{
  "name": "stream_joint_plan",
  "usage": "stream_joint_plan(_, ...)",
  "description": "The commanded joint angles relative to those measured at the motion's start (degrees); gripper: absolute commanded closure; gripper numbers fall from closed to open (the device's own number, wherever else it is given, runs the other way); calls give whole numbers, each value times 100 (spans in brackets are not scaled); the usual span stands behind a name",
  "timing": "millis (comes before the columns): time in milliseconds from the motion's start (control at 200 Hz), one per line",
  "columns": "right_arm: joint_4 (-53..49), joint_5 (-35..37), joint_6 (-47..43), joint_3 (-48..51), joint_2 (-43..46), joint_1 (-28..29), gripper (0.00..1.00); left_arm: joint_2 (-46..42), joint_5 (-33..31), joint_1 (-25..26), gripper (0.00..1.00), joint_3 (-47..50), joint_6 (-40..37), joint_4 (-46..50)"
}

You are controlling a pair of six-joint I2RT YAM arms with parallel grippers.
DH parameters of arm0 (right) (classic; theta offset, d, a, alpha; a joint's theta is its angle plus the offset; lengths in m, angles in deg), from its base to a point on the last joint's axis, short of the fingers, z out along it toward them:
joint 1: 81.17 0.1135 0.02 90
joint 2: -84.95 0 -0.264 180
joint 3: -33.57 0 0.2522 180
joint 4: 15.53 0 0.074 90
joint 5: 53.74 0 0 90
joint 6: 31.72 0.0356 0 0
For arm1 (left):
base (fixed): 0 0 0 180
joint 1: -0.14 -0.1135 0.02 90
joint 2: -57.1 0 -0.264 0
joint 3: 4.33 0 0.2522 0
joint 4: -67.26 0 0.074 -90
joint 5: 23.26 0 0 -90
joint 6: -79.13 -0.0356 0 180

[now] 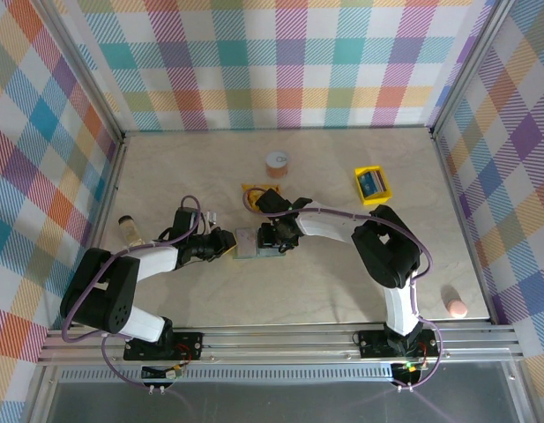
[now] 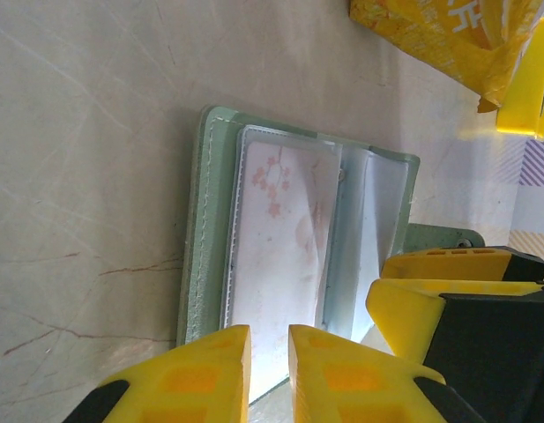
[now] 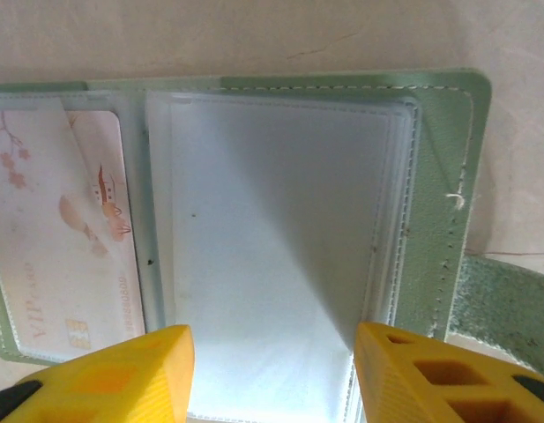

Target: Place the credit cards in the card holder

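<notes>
I am looking at a pale beige tabletop (image 1: 342,282) with faint marble veins. It is fenced on three sides by bright plaid walls (image 1: 280,62), and an aluminium rail (image 1: 280,337) runs along the near edge where both arms are bolted.

The card holder (image 1: 246,243) lies open near the middle, sage-green cover down and clear sleeves up. Taking it as the dial's centre:
- A crinkly orange snack packet (image 1: 252,190) sits at 12 o'clock, with a round orange thing (image 1: 278,163) beyond it.
- A yellow tray (image 1: 360,185) is at 2 o'clock.
- A small jar (image 1: 128,227) is at 9 o'clock, by the wall.
- A pink lump (image 1: 455,307) I cannot identify is at 4 o'clock, beside the rail.

The credit cards (image 1: 370,181) show as a blue patch inside the tray, too small for me to count. A pale card with pink blossoms (image 3: 60,238) sits in the holder's left sleeve.

The left pincer (image 2: 269,333) has its jaws drawn to a thin slit over the holder's near edge. That edge is hidden behind the yellow fingers (image 2: 201,374), so I cannot tell whether they pinch anything. The right pincer (image 3: 270,339) has its jaws spread wide, one on either side of the clear right-hand sleeve (image 3: 272,203).

From above, the right wrist covers part of the holder's right half. In the right wrist view its green strap (image 3: 510,300) is cut off at the frame edge.
</notes>
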Motion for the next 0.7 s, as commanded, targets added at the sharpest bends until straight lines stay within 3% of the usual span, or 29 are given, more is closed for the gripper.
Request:
stream_joint_plan(0, 52, -136, 34, -118, -116, -38, 50, 93, 108, 5, 82, 51, -122, -169)
stream_joint_plan(525, 599, -681, 260, -66, -177, -109, 53, 130, 91, 5, 82, 73, -126, -214)
stream_joint_plan(695, 457, -454, 162, -88, -55, -83, 54, 103, 82, 5, 82, 91, -151, -189)
